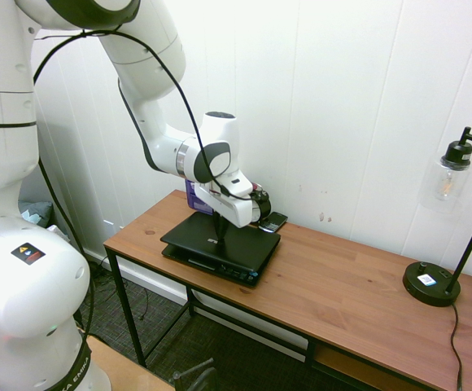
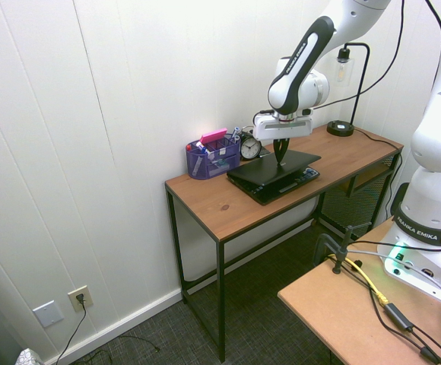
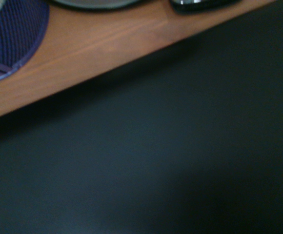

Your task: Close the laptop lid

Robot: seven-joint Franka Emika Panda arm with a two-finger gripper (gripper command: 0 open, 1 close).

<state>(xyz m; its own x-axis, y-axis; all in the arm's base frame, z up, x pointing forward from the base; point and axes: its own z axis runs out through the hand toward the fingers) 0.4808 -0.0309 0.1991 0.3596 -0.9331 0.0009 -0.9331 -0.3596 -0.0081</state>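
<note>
1. On the wooden desk (image 1: 342,285), toward its left end, we see the laptop lid (image 1: 220,236) lying almost flat over the keyboard base.
2. Our gripper (image 2: 281,156) points straight down, directly above the lid's plain black back, its fingers pressed together and holding nothing.
3. We judge only a small push downward remains.
4. Lid looks thin, dark, matte from behind.

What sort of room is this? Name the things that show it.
Probably a home study corner: a wooden desk against a panelled wall carries a laptop, a desk lamp and a pen organiser.
</note>
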